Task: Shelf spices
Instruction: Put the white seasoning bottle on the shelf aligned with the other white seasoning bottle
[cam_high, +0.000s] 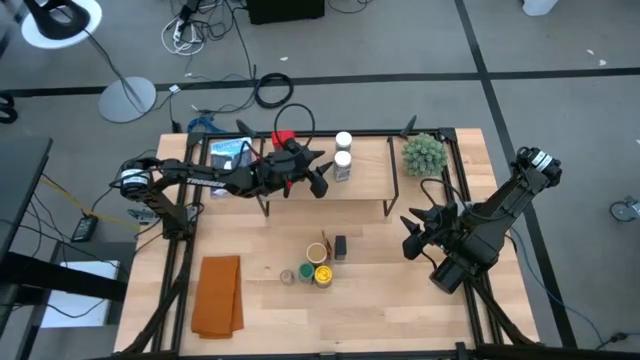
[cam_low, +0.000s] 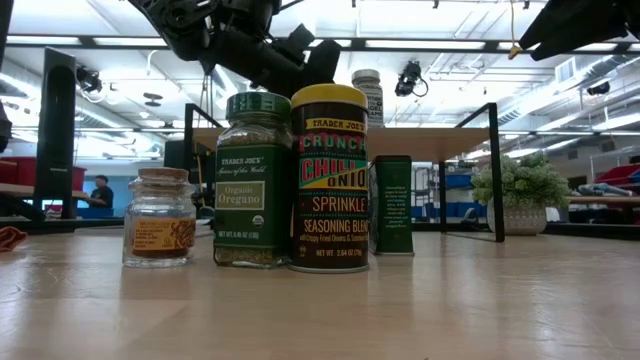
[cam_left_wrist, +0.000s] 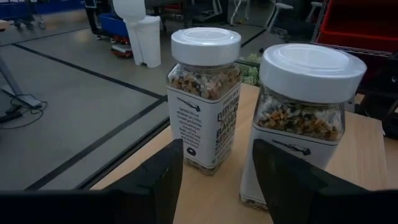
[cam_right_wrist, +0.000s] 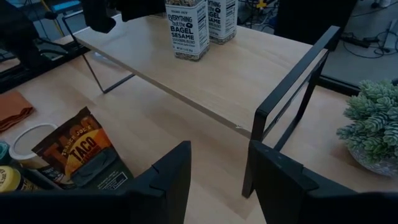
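Leftmost on the light wooden tabletop (cam_high: 400, 300) lies one folded orange cloth (cam_high: 218, 294). Above it, at the table's back, the left gripper (cam_high: 322, 178) reaches over the shelf (cam_high: 365, 190), a low light-wood board on thin black legs; its two dark fingers (cam_left_wrist: 163, 180) stand spread with nothing between them, just short of the jars. Two clear square jars with white round lids (cam_high: 343, 158) stand upright side by side on the shelf board, near its back edge; the right wrist view reads "Everything but the Bagel Sesame" on one.

In front of the shelf, on the tabletop, a tight cluster of spices waits: one small glass jar with a tan lid (cam_low: 159, 217), one green-lidded oregano jar (cam_low: 253, 180), one tall yellow-lidded chili onion tin (cam_low: 329, 179), one small dark green box (cam_low: 391, 204). The right wrist view adds one taco seasoning packet (cam_right_wrist: 79, 153) leaning by a white-lidded container (cam_right_wrist: 26, 142).

Right of the shelf sits one green spiky plant ball (cam_high: 424, 152). The right gripper (cam_high: 415, 234) hovers over bare table near the shelf's right leg, fingers (cam_right_wrist: 170, 176) apart, empty.

Beyond: grey floor, black tape lines, loose cables, one white lamp base (cam_high: 127, 98). The low view shows ceiling lights and one person (cam_low: 100, 192) far off.
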